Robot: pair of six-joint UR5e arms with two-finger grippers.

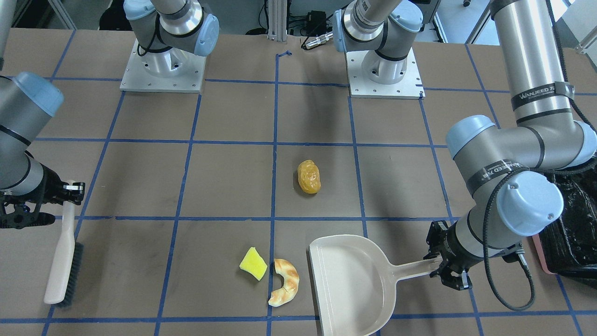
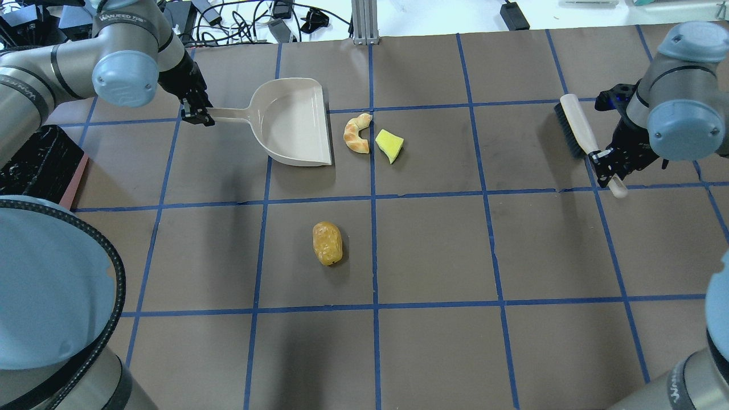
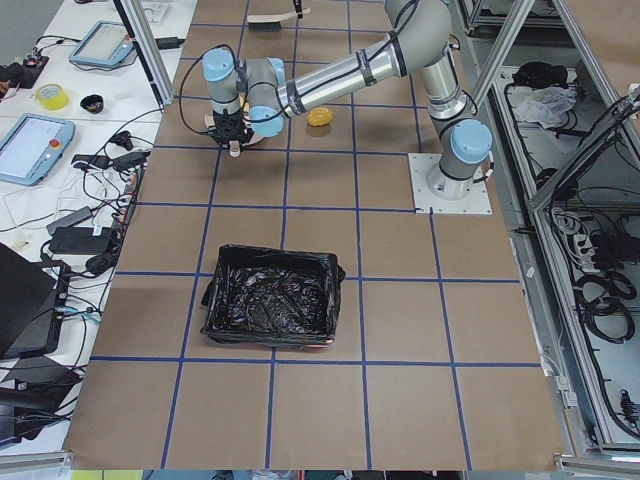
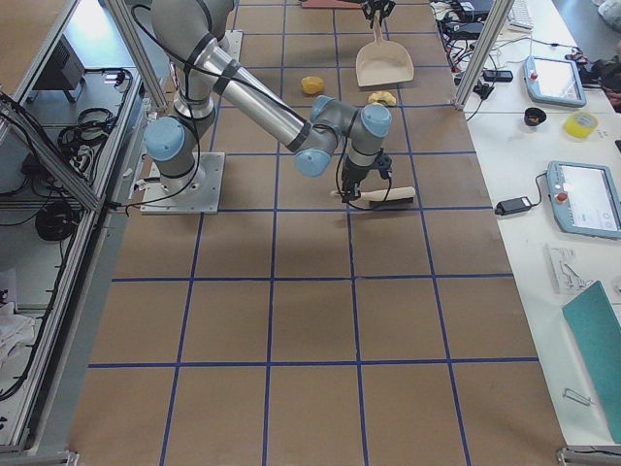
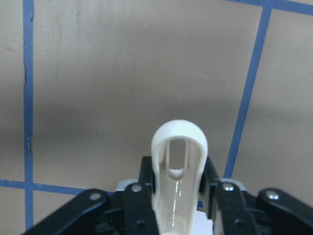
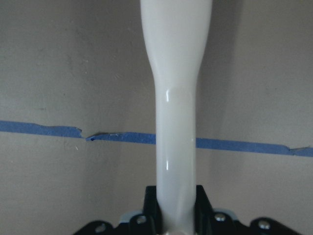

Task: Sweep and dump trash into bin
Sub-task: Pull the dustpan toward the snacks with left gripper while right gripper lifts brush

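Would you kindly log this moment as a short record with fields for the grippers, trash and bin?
left gripper: shut on dustpan handle
right gripper: shut on brush handle
dustpan: empty, mouth toward croissant piece
trash: roll, croissant piece, yellow wedge, all loose on table
bin: black-lined, apart from dustpan

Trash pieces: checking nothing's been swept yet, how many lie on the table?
3. A brown roll lies alone mid-table; a croissant piece sits right beside the dustpan; a yellow wedge lies beyond the croissant. None seem hidden.
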